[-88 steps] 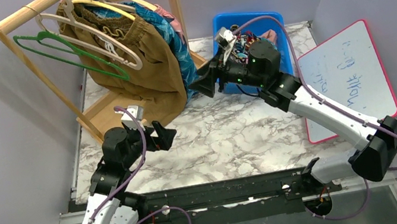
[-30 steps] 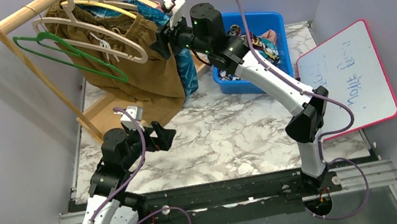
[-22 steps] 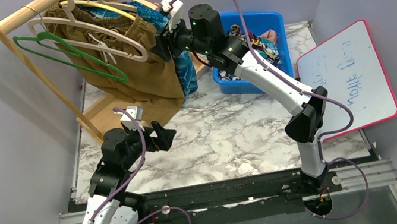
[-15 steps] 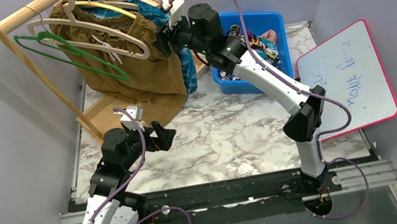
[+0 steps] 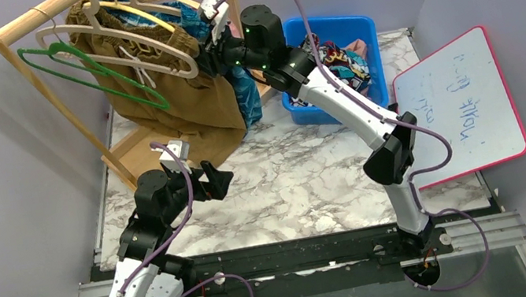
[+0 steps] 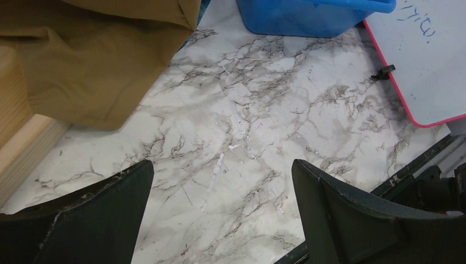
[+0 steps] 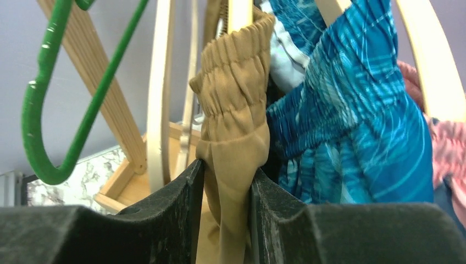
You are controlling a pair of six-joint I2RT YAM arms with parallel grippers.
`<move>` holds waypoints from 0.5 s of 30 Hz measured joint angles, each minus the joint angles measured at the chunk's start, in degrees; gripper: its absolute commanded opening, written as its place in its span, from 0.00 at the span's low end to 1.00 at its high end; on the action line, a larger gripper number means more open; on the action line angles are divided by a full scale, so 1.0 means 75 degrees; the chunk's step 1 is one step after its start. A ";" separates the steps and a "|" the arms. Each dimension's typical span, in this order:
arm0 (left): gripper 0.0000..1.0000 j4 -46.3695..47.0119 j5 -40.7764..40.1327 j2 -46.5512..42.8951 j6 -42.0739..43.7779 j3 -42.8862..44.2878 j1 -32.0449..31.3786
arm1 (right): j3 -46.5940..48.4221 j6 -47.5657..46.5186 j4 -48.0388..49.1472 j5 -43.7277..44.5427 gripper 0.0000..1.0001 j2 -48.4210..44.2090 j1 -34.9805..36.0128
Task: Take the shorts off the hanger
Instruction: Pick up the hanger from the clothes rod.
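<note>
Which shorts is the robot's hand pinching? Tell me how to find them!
Look at the wooden rack at the back left corner of the table, where several shorts hang. The front pair, with the right gripper pinching its gathered waistband, is the olive-brown shorts. They are plain brown, while the teal shorts just behind are blue and patterned.

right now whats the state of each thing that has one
olive-brown elastic-waist fabric shorts, hanging, waistband pinched
right claw, shut on those shorts
left claw, open, empty
teal patterned fabric shorts, hanging
thin green hanger, bare
blue plastic bin, holding clothes
</note>
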 measured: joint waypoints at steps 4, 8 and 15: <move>0.99 0.0000 0.0003 0.0012 0.0000 0.0000 0.0000 | 0.0737 0.0096 -0.0017 -0.0402 0.48 0.0513 0.0000; 0.99 0.0000 0.0003 0.0082 0.0000 0.0000 0.0000 | 0.1174 0.0134 0.0015 -0.0682 0.49 0.0877 -0.0003; 0.99 -0.0003 0.0000 0.0125 -0.0006 0.0000 0.0000 | 0.1148 0.0213 0.0466 -0.0557 0.14 0.1207 0.0000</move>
